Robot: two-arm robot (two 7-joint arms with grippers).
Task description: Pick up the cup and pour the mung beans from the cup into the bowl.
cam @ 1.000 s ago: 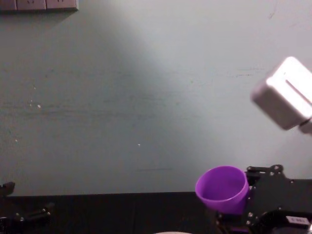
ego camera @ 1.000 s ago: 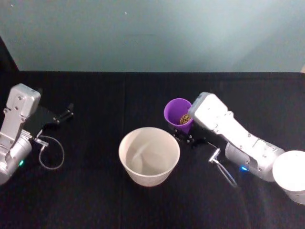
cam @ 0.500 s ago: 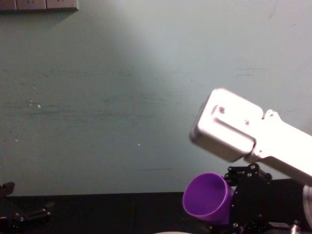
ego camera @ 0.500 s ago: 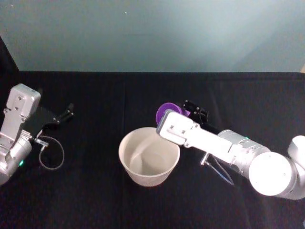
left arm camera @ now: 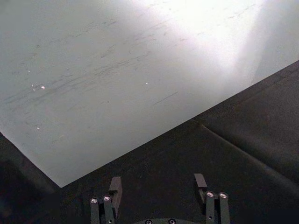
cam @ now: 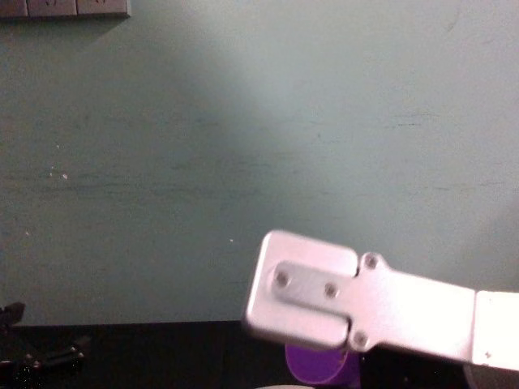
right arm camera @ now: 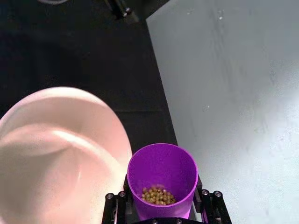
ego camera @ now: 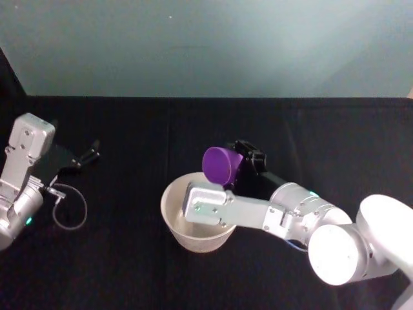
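Looking down from the head view, I count one cup [ego camera: 221, 165], one bowl [ego camera: 193, 240] and two grippers on the black bench [ego camera: 335, 135]. The right gripper [ego camera: 240, 161] is squeezed tight on the purple cup. It holds the cup up in the air by the far edge of the bowl. The cup lies tipped over, so its open mouth shows. The left gripper [ego camera: 82, 158] sits far off at the left side.

From the left wrist view, the left gripper's two fingers [left arm camera: 115, 186] are spread apart. They hold nothing.

From the right wrist view, the cup's mouth [right arm camera: 162, 169] is wide and round. One little pile of mung beans [right arm camera: 158, 196] sits inside, down near the bottom. The bowl's rim [right arm camera: 119, 135] is just beside the cup.

From the chest view, the right arm's white part [cam: 324, 300] covers most of the cup. A bit of purple [cam: 318, 366] peeks out under it.

Half a second ago the cup was less tipped, and the chest view showed its open mouth. The white arm part has swung across over the bowl. The bowl and the left gripper have not moved.
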